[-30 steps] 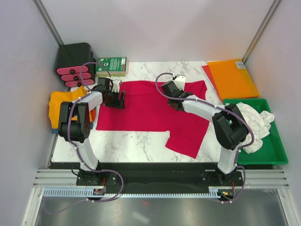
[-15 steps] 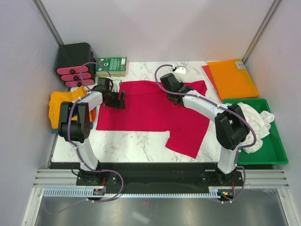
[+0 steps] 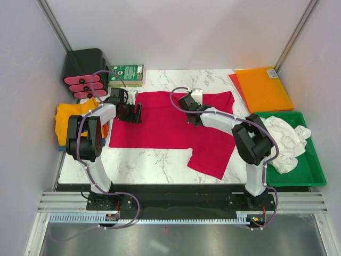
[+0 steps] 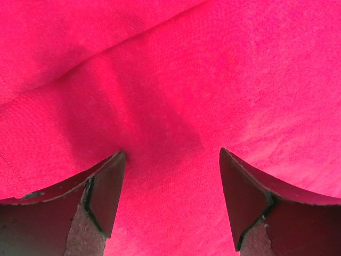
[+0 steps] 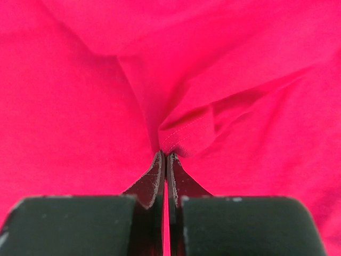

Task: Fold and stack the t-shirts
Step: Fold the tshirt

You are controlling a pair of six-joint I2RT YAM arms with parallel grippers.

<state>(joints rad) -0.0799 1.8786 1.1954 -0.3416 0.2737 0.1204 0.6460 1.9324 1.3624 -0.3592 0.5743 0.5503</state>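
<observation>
A: Where do we locate the shirts?

B: On the marble table (image 3: 154,160) we find the crimson t-shirt (image 3: 170,125) spread out. The white t-shirt (image 3: 285,144) lies bunched in the green tray (image 3: 314,170), and the golden-yellow t-shirt (image 3: 66,120) sits at the left edge.

A: And our end effectors?

B: The left gripper (image 4: 170,154) has its jaws apart over crimson cloth. The right gripper (image 5: 165,153) is closed, pinching a hemmed crimson fold.
</observation>
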